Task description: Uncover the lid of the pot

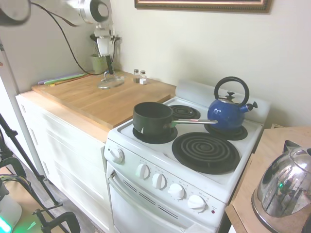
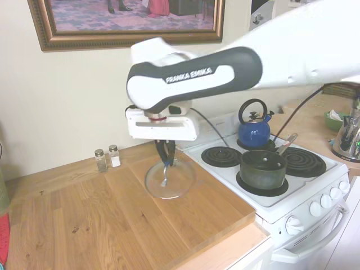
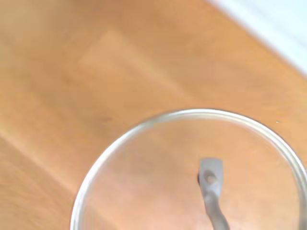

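Once sure of the lid [image 2: 170,181] lying flat on the wooden surface [image 2: 84,214], let go cleanly and draw straight up, clear of the loop handle [image 2: 165,178], before swinging anywhere sideways. Keep the gripper [image 2: 165,160] centred over the loop on the way out; catching an arched handle on a slanted exit would probably drag or flip the glass. Go slowly. Judge the rim by its contact with the wood all round, since a tilted disc is likely to rock or ring when dropped. Stay away from the salt and pepper shakers [image 2: 107,159] near the wall, and from the board's edge on the stove side.

The jaws' state: clenched on the loop, large and clear enough in the second outside view to read.

Lid: round clear glass with a thin silver rim, wood grain showing through, slim metal loop fixed at the middle. Off the pot [image 2: 262,169] and well apart from it, held in the air above the wooden surface beside the stove. Pot: small, dark, open-topped, on the stove's front burner, long silver handle pointing towards the blue kettle [image 1: 228,110]. Uncovering looks as good as done.
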Controlling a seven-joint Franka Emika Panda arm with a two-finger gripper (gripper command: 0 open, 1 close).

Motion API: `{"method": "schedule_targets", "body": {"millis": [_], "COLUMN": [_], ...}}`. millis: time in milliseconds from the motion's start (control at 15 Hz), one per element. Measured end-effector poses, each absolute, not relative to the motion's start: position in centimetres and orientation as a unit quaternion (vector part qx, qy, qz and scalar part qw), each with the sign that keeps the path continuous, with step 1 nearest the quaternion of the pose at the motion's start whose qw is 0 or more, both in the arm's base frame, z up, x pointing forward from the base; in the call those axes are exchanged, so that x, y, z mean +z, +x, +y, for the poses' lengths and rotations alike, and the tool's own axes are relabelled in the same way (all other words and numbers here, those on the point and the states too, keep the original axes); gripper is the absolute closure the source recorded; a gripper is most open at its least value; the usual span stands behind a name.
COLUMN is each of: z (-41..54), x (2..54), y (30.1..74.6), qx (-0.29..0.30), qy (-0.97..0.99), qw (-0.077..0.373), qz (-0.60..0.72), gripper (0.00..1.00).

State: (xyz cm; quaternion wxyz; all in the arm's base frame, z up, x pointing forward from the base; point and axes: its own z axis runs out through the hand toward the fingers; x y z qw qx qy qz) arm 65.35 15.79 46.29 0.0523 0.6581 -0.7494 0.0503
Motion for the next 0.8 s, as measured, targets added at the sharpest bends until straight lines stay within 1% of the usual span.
{"method": "schedule_targets", "body": {"millis": [200,800], "z": [17.3,17.3], "x": [43.9,40.1], "y": [66.3,68.6], "qx": [0.048,0.041], "qy": [0.664,0.657], "qw": [0.067,0.102], "qz": [-0.743,-0.746], "gripper": [1.00,1.00]}}
